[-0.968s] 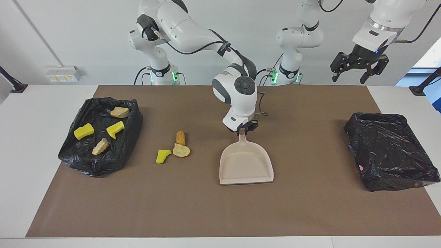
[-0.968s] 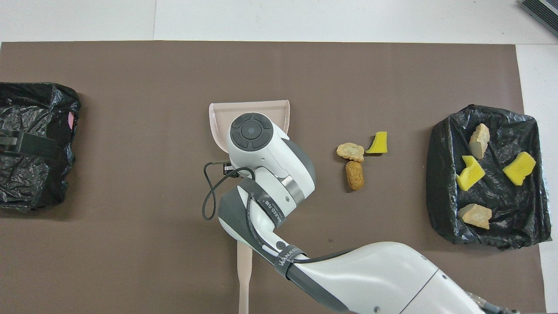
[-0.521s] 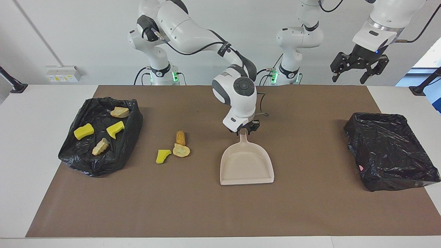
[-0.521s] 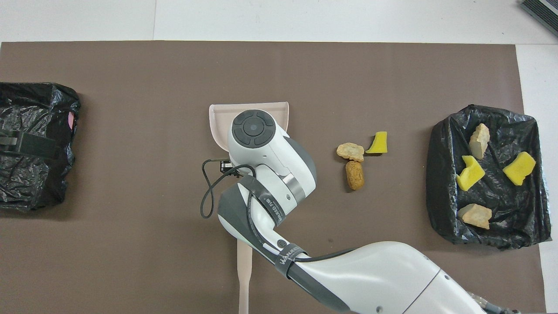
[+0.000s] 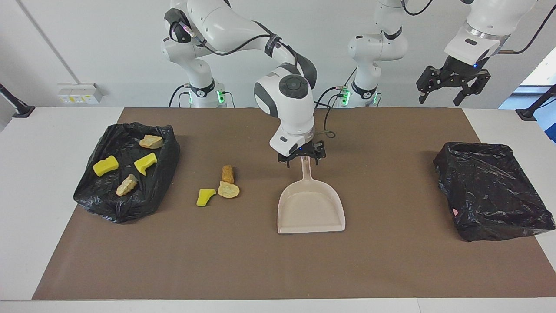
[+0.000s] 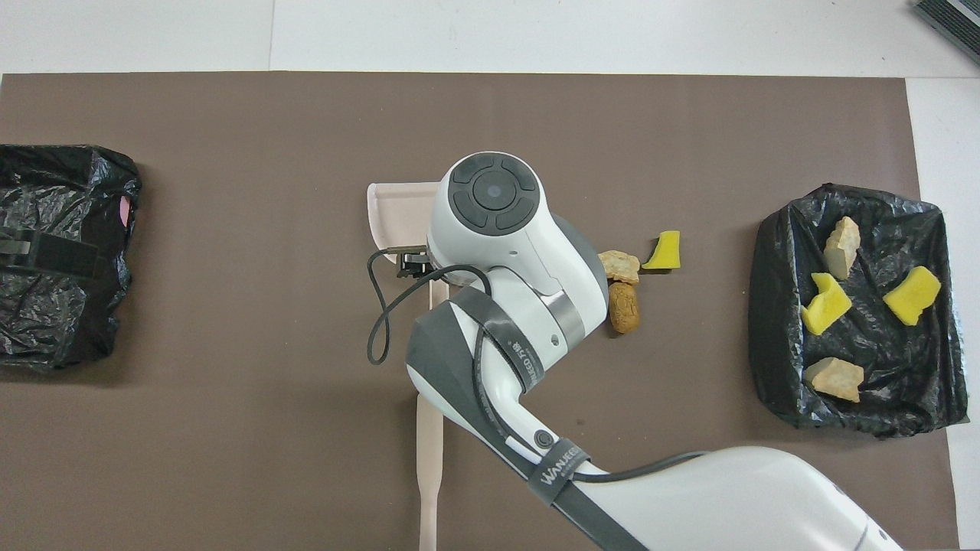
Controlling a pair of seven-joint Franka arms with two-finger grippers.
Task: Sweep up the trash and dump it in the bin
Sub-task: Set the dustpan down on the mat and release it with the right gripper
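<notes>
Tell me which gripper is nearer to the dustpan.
The right gripper: it is open, just over the dustpan handle. The left gripper waits high above the table's left-arm end, away from it.

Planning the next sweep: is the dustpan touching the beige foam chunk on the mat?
Apart. The facing view shows bare mat between the dustpan and the beige foam chunk.
</notes>
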